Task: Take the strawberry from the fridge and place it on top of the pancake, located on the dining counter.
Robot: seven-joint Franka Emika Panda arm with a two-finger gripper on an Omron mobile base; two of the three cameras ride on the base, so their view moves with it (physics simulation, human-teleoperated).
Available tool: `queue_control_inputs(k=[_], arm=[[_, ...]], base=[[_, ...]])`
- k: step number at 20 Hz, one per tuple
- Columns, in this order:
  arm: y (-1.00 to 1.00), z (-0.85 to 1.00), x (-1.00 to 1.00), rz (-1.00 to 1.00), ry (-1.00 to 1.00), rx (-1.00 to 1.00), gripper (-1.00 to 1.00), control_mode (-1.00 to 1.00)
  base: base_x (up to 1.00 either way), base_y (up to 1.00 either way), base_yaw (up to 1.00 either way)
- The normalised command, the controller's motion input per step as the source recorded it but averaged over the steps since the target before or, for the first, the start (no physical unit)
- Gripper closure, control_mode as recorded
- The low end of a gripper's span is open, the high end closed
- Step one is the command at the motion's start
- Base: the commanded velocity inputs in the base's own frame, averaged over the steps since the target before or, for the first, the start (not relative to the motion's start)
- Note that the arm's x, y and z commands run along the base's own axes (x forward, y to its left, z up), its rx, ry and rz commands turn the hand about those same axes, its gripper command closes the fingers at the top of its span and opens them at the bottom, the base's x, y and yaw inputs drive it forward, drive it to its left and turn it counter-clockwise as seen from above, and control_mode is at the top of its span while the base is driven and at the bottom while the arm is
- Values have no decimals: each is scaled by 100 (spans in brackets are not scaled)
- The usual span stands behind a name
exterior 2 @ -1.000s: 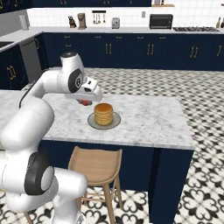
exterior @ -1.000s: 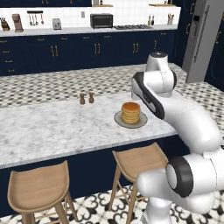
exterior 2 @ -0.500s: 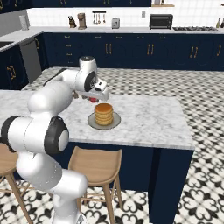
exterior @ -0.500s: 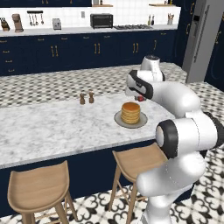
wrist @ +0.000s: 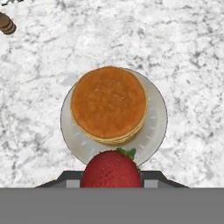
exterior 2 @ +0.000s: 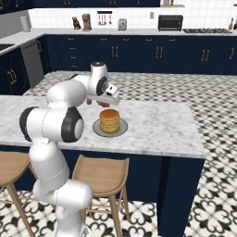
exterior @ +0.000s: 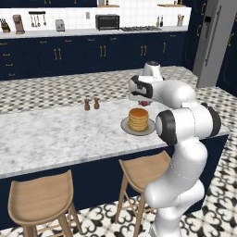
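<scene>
My gripper [exterior: 145,100] hangs over the dining counter [exterior: 55,139], above the near edge of the pancake [exterior: 138,119], and is shut on the strawberry [exterior: 145,103]. The golden-brown stack sits on a round grey plate [exterior: 125,126]. From the right side, the gripper [exterior 2: 106,102] holds the red strawberry [exterior 2: 104,105] a little above the near edge of the pancake [exterior 2: 109,120]. Looking down from the hand, the strawberry [wrist: 111,168] sits between the fingertips at the bottom, at the near edge of the pancake [wrist: 108,103] and plate [wrist: 156,122]. The grey fridge [exterior: 213,41] stands far right.
Two brown shakers [exterior: 91,103] stand on the marble to the left of the plate; one shaker [wrist: 6,24] shows at the hand view's top left. Wooden stools [exterior: 41,199] [exterior: 143,169] line the counter's near side. The navy wall counter [exterior: 92,51] with appliances runs behind.
The arm has swung its elbow round and carried the strawberry sideways toward the pancake, from beside the plate to above the near edge of the stack. The pancake and plate stay put.
</scene>
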Motion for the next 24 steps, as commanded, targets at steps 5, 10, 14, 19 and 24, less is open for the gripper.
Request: queue_control_inputs(k=[5, 10, 14, 19, 24], arm=[[-2, -34, 47, 0, 0, -6, 100, -100], [0, -43, 29, 0, 0, -2, 100, -100], [0, -42, 0, 0, 0, 0, 100, -100], [-4, -21, 0, 0, 0, 0, 100, -100], [0, -4, 0, 0, 0, 0, 100, -100]], base=[[0, 0, 0], [0, 0, 0], [0, 0, 0], [0, 0, 0], [0, 0, 0]])
